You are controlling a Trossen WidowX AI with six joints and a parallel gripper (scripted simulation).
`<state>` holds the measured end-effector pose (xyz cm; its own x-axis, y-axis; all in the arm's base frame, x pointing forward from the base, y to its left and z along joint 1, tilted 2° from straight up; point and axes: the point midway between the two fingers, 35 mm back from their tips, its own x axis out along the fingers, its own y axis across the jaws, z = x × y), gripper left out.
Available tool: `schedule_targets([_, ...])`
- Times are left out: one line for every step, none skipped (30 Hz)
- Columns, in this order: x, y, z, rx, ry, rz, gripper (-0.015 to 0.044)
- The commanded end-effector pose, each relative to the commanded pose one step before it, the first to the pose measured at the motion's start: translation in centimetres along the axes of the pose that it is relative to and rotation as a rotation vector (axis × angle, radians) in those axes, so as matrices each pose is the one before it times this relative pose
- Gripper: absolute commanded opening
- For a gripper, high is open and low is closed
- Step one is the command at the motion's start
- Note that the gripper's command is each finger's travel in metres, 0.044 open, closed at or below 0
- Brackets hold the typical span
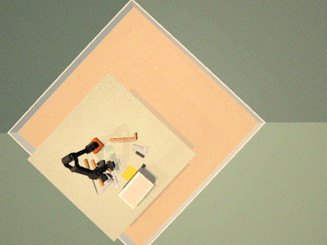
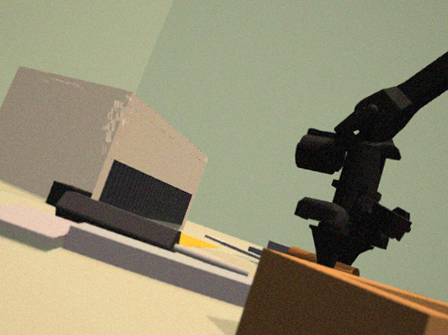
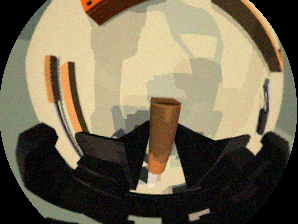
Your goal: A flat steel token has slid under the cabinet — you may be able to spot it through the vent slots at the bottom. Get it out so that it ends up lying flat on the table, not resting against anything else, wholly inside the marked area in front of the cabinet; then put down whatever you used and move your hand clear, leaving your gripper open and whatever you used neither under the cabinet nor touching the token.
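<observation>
My gripper point(image 1: 109, 166) point(image 2: 333, 258) point(image 3: 161, 124) is shut on an orange-brown rod point(image 3: 162, 125) point(image 2: 300, 252), low over the table to the left of the cabinet. The rod sticks out ahead of the fingers. The cabinet point(image 1: 136, 189) point(image 2: 58, 130) is a pale box with a dark vent panel point(image 2: 145, 194) at its base. The yellow marked area point(image 1: 129, 172) point(image 2: 193, 241) lies on the table in front of it. I see no steel token in any view; it is hidden.
An orange L-shaped tool point(image 1: 123, 139) point(image 3: 249, 26), a pale L piece point(image 1: 141, 148) point(image 2: 20, 217) and a dark bar point(image 1: 139, 154) point(image 2: 117, 221) lie beyond the marked area. Orange sticks point(image 1: 86, 163) and pale sticks point(image 1: 114, 179) lie around the arm. The orange arm base point(image 1: 96, 145) stands to the left.
</observation>
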<state>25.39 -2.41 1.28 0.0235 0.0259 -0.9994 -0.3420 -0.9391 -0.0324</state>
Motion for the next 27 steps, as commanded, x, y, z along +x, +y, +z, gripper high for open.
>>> schedule_targets([-0.031,-0.059,-0.042,-0.0003,0.00084,-0.00294,0.0118])
schedule_targets([0.0,0.0,0.0,0.0,0.0,0.0,0.0112])
schedule_targets([0.0,0.0,0.0,0.0,0.0,0.0,0.0105])
schedule_targets([0.0,0.0,0.0,0.0,0.0,0.0,0.0079])
schedule_targets([0.0,0.0,0.0,0.0,0.0,0.0,0.0052])
schedule_targets([0.0,0.0,0.0,0.0,0.0,0.0,0.0026])
schedule_targets([0.0,0.0,0.0,0.0,0.0,0.0,0.0])
schedule_targets([-0.01,0.002,0.017,0.0,-0.00015,0.0002,0.0])
schedule_targets([0.0,0.0,0.0,0.0017,0.0,0.0,0.0])
schedule_targets([0.0,0.0,0.0,0.002,0.0,0.0,0.0])
schedule_targets([0.0,0.0,0.0,0.004,0.0,0.0,0.0])
schedule_targets([0.0,0.0,0.0,0.006,0.0,0.00001,0.0])
schedule_targets([0.0,0.0,0.0,0.008,-0.00001,0.00001,0.0])
schedule_targets([0.0,0.0,0.0,0.0017,0.0,0.0,0.0])
schedule_targets([0.007,0.008,0.004,-0.0048,-0.00004,0.00054,0.0])
schedule_targets([0.005,0.004,0.004,-0.0033,-0.00003,0.00033,0.0])
schedule_targets([0.009,0.006,0.006,-0.0058,-0.00006,0.00058,0.0026])
schedule_targets([0.006,0.005,0.004,-0.0041,-0.00004,0.00041,0.0053])
schedule_targets([0.003,0.002,0.002,-0.0017,-0.00002,0.00017,0.0079])
schedule_targets([0.0,0.0,0.0,0.0,0.0,0.0,0.0105])
schedule_targets([0.0,0.0,0.0,0.0,0.0,0.0,0.0131])
schedule_targets([0.0,0.0,0.0,0.0,0.0,0.0,0.0157])
schedule_targets([0.0,0.0,0.0,0.0,0.0,0.0,0.0184])
schedule_targets([0.0,0.0,0.0,0.0,0.0,0.0,0.02])
schedule_targets([0.0,0.0,0.0,0.0,0.0,0.0,0.02])
schedule_targets([0.0,0.0,0.0,0.0,0.0,0.0,0.02])
schedule_targets([0.0,0.0,0.0,0.0,0.0,0.0,0.02])
